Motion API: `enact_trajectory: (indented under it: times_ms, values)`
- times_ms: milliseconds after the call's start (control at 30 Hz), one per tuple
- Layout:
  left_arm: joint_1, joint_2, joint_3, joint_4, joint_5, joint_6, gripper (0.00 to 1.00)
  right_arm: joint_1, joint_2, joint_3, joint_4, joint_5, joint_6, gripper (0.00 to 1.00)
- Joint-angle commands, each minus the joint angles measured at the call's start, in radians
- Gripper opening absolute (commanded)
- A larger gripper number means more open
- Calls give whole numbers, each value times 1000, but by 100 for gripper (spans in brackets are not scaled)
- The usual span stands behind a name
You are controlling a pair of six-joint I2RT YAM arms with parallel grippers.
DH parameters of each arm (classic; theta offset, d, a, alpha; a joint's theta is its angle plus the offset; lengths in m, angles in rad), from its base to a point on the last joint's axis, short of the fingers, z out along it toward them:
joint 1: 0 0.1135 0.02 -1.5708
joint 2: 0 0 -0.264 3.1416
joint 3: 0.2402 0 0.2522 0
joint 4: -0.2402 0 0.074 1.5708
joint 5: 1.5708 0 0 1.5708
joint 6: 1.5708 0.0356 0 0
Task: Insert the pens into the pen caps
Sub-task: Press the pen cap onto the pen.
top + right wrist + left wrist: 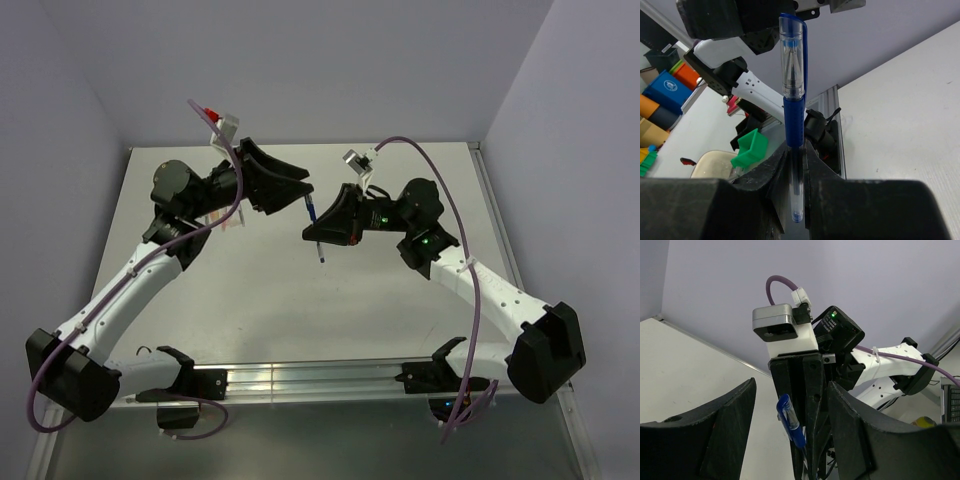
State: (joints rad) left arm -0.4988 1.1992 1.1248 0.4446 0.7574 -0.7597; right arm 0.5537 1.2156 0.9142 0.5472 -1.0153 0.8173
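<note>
My right gripper (325, 232) (800, 155) is shut on the clear barrel of a blue pen (319, 243) (794, 120), which stands up out of its jaws. A clear pen cap with a blue clip (792, 60) (790, 422) (310, 210) sits over the pen's tip, against the blue grip. My left gripper (303, 192) (790, 407) faces it above the middle of the table. It is open, its fingers (720, 430) spread wide on either side of the capped end without touching it. A few more coloured pens (224, 219) lie on the table under the left arm, partly hidden.
The grey table (260, 290) is walled at the back and both sides. An aluminium rail (300, 380) with the two arm bases runs along its near edge. Purple cables (430, 165) loop above both wrists.
</note>
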Motion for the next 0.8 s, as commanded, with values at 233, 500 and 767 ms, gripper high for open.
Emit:
enact_trajectory:
  times_ms: [233,500,767]
  values:
    - [3,14,-13,103,97,-53,60,0,-27,31,59,-17,2,0]
    - [2,30,-16,115,114,-75,56,0,-31,35,53,-19,-3,0]
    - [-7,48,-17,124,122,-87,48,2,-39,38,39,-14,-10,0]
